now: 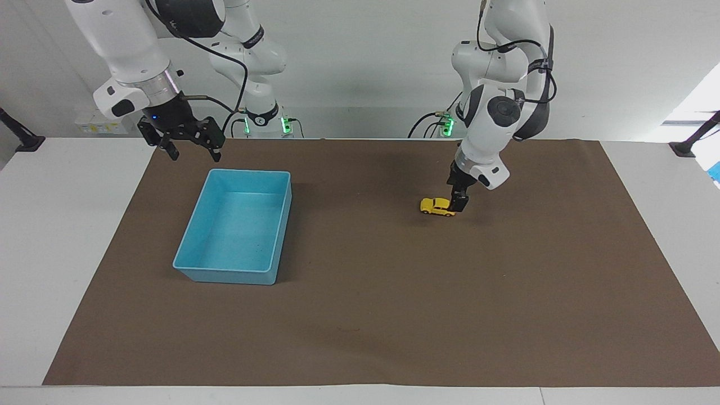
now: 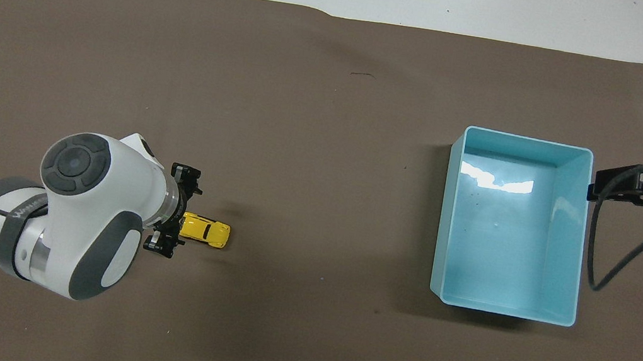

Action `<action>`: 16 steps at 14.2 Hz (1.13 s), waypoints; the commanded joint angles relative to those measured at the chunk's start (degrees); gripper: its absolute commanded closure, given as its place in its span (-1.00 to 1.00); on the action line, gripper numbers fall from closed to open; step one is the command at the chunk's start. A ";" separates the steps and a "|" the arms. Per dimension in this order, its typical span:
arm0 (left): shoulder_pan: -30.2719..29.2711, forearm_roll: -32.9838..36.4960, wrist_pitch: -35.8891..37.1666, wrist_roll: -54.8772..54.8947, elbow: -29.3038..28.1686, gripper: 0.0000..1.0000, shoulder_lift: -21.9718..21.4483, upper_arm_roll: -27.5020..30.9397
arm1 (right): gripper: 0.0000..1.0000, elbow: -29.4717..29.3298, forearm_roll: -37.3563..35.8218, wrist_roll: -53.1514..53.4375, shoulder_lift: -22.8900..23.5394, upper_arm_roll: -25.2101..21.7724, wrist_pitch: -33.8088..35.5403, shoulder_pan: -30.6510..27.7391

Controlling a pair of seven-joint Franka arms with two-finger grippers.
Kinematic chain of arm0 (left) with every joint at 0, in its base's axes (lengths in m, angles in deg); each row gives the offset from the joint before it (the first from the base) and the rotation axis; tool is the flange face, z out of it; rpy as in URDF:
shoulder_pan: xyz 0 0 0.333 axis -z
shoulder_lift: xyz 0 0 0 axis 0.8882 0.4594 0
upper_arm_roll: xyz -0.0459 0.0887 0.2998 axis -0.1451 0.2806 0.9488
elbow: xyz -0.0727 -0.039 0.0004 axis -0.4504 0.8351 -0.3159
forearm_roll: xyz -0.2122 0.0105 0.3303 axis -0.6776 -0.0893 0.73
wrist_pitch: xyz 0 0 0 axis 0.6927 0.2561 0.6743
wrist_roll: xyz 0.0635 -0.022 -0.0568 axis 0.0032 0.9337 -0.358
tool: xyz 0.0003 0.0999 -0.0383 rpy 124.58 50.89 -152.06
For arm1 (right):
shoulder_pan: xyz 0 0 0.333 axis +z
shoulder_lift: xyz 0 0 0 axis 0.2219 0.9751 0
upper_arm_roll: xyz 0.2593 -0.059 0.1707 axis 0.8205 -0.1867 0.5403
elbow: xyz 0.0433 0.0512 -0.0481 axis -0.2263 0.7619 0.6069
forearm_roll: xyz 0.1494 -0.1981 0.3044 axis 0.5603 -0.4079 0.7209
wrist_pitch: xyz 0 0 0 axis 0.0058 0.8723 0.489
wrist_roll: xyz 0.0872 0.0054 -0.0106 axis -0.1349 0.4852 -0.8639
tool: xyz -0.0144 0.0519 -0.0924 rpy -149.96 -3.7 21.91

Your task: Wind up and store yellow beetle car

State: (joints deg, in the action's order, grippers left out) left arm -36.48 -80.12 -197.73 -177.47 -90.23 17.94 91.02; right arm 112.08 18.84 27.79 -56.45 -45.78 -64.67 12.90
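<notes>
the yellow beetle car [image 1: 437, 206] [image 2: 205, 230] is seen resting on the brown mat [image 1: 365, 315] [image 2: 302, 139] that covers the surface, well apart from the blue bin [image 1: 191, 261] [image 2: 581, 245], toward the left arm's end. the left pincer [image 1: 460, 203] [image 2: 172, 212] is lowered at one end of the car, its fingers spread wide and released, with nothing grasped. the right pincer [image 1: 191, 147] [image 2: 604, 188] is held over the mat just beside the bin, on the side away from the car, likewise released and waiting.

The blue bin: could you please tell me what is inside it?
The blue bin holds nothing: its whole floor shows bare in the overhead view. The yellow beetle car sits on the brown mat.
</notes>
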 commanded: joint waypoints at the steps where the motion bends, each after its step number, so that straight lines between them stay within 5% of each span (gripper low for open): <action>1: 3.26 -1.16 -5.29 -1.25 -5.80 -1.00 -1.11 1.11 | -1.00 0.82 0.22 -1.49 -0.59 0.50 -0.50 -0.53; 9: 3.81 -1.77 -14.44 -5.20 -8.54 -1.00 1.00 1.20 | -1.00 0.82 0.22 -1.49 -0.59 0.50 -0.50 -0.53; 10: 3.81 -1.77 -14.62 -5.47 -8.54 -0.88 1.35 1.20 | -1.00 0.82 0.13 -1.49 -0.59 0.50 -0.50 -0.53; 12: 3.37 -1.77 -14.62 -6.78 -8.02 0.63 1.62 1.11 | -1.00 0.82 0.22 -1.49 -0.59 0.50 -0.50 -0.53; 13: 3.19 -2.64 -14.71 -6.88 -7.75 1.00 1.71 1.20 | -1.00 0.82 0.22 -1.49 -0.59 0.50 -0.50 -0.53; 16: 2.93 -5.10 -16.63 -6.96 -7.75 1.00 2.14 1.20 | -1.00 0.82 0.22 -1.49 -0.59 0.50 -0.50 -0.53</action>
State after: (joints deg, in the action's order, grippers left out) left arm -34.18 -83.00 -211.93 -183.87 -97.68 19.63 91.48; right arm 112.08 18.84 27.79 -56.45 -45.78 -64.67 12.90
